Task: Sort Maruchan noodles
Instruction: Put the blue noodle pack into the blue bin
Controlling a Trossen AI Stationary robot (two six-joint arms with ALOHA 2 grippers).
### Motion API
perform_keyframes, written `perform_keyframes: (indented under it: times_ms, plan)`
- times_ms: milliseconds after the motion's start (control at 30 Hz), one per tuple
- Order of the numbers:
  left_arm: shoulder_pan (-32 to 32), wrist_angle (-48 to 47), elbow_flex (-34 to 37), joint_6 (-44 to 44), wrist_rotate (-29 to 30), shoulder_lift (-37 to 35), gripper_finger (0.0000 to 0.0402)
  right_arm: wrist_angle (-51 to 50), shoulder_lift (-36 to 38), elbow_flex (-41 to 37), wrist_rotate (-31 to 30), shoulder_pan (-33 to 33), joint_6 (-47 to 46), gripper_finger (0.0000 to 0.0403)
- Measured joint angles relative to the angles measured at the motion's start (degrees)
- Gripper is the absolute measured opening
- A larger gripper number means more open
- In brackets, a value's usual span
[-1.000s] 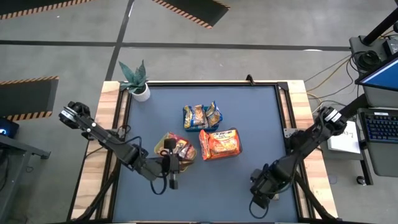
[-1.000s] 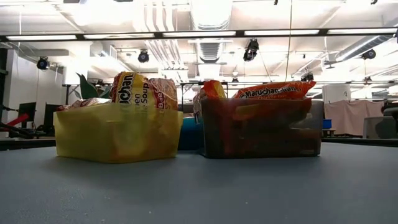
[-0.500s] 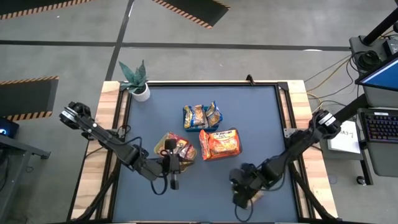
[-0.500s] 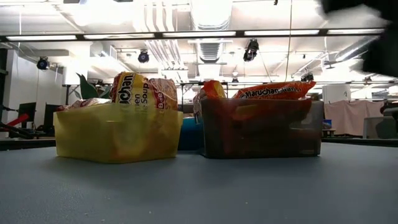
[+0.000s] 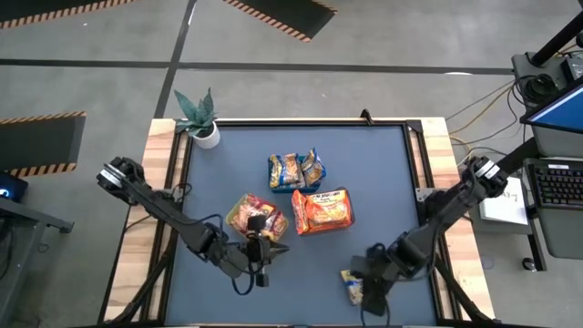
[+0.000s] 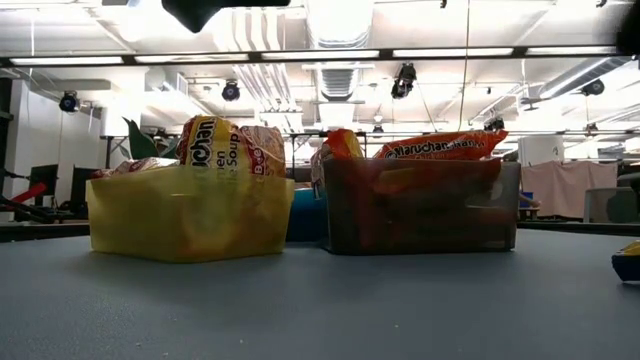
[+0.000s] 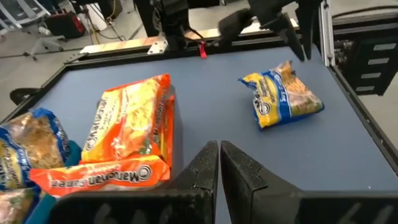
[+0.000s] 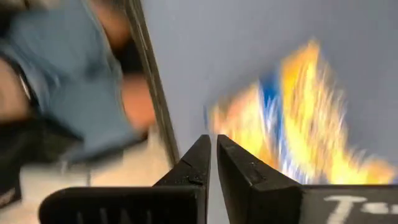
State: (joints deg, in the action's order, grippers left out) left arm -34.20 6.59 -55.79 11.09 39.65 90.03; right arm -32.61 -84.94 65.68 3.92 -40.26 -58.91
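Observation:
One blue-and-yellow Maruchan noodles packet [image 5: 351,285] [image 7: 283,96] lies flat on the blue table near its front edge; it also shows at the low view's right edge [image 6: 628,262]. My right gripper [image 5: 361,272] [image 8: 211,142] hovers shut just above it, and a gap shows between them in the left wrist view. My left gripper [image 5: 261,273] [image 7: 219,149] is shut and empty, in front of the yellow-green tray [image 6: 185,212]. Orange packets [image 7: 127,140] fill the dark tray [image 6: 420,205]. More blue-and-yellow packets sit in the blue tray [image 5: 296,170].
A potted plant [image 5: 199,118] stands at the far left corner. The three trays cluster at the table's middle. Bare table lies to the left, right and near side of them. A blurred blue shape [image 8: 68,74] shows beyond the table's edge in the right wrist view.
A blue-and-yellow packet now lies near the front edge where none showed a second ago. My right gripper swung toward the table's left, then partly back, and turned about its wrist, staying shut. My left gripper has sunk and moved toward the near edge.

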Motion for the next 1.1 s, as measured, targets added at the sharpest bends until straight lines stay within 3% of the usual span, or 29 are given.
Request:
perform_keyframes:
  times_ms: [133, 267, 433, 633, 833, 1100]
  plan:
    - [-0.28, 0.85, -0.89, 0.0, -0.02, 1.74, 0.0, -5.67, -1.55, -2.18, 8.69, -3.22, -10.48, 0.0018]
    - [-0.33, 0.75, -1.94, -0.01, -0.03, 2.6, 0.0, -6.16, -2.97, -5.17, 9.68, -4.61, -14.6, 0.0018]
    - [-0.55, 0.94, -2.64, 0.2, -0.08, 2.55, 0.0, -4.57, -4.71, -6.64, 0.75, -2.95, -11.26, 0.0018]
    - [-0.84, 1.04, -2.64, 1.23, -0.13, 2.64, 0.0, 10.2, -4.61, -6.65, -16.77, 1.88, -0.02, 0.0018]
    - [-1.0, 1.42, -2.64, 3.49, -3.46, 4.13, 0.0, 12.42, -2.25, -5.88, -13.6, 3.9, 7.24, 0.0018]
    - [-1.0, 14.2, -3.11, 1.97, -9.13, 13.3, 0.0, 5.49, -0.53, -9.31, -12.87, 1.8, -3.15, 0.0018]
